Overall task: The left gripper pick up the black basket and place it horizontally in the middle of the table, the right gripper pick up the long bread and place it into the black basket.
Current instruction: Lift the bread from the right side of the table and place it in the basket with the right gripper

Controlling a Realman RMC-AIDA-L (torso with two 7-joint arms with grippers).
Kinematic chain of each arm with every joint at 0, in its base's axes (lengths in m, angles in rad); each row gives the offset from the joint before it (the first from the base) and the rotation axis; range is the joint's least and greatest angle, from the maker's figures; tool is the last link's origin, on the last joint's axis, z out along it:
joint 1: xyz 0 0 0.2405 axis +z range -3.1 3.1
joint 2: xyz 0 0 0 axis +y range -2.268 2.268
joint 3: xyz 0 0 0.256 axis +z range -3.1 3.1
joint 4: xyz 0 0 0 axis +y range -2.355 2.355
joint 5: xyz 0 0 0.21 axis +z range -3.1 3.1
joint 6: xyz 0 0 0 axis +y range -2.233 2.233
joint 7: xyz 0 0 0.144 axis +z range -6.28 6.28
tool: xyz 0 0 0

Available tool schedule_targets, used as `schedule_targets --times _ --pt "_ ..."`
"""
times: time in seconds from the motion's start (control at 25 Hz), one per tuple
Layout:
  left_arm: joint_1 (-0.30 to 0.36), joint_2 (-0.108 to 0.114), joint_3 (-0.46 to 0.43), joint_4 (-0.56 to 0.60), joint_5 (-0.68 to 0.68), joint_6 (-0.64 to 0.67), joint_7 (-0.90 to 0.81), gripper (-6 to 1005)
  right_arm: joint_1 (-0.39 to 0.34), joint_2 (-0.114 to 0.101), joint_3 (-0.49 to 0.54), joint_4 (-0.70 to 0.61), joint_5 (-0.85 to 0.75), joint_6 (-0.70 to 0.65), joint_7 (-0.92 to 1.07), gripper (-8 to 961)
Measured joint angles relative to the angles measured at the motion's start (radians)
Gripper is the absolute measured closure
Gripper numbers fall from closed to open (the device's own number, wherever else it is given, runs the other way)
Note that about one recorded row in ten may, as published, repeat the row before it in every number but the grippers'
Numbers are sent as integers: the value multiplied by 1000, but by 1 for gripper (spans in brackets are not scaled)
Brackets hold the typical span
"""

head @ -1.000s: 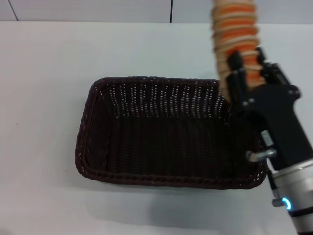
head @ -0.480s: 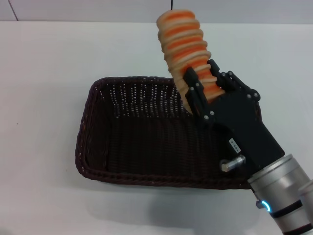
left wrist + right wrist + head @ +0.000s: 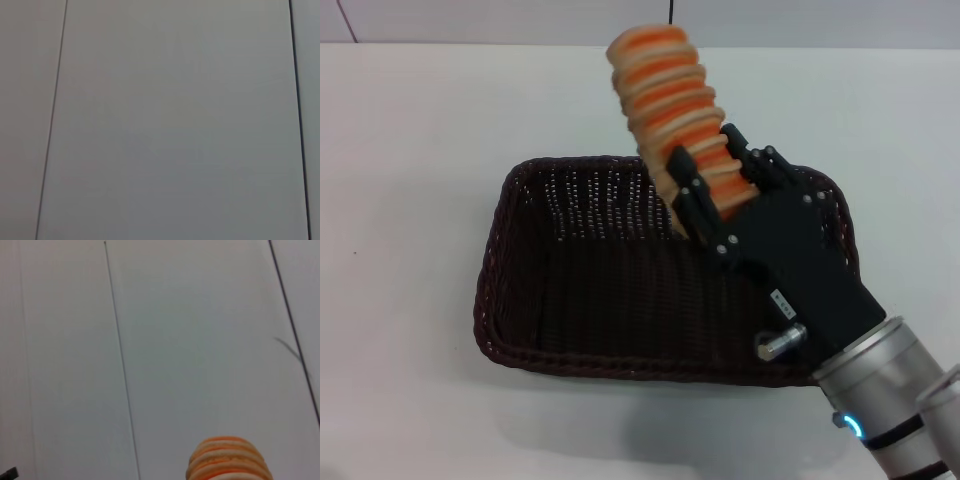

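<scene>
- The black basket (image 3: 660, 275) sits flat on the white table (image 3: 410, 170), long side across the head view and roughly central, so the basket half of the task looks done.
- The left tool is not in any view; its wrist camera shows only a plain pale panelled surface, so that arm seems parked away from the work and its state cannot be reported.
- The right tool (image 3: 715, 200) is clenched on the near end of the long bread (image 3: 670, 105), holding it above the basket's far right portion.
- The loaf is held nearly level, its free end pointing towards the far side, past the rear rim; the right wrist view shows just that striped end (image 3: 229, 459).
- The bread is not yet inside: my judgement is that the carry is nearly over, with lowering, laying the loaf along the basket floor and letting go left to do.
- Count: one basket, one loaf, one tool in view, one table. The basket is empty inside.
</scene>
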Motion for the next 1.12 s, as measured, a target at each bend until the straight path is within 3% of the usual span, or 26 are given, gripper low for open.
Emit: schedule_targets --times 1.12 --pt "12 -2 0 0 -4 -11 0 180 11 -9 19 -27 -86 55 87 329"
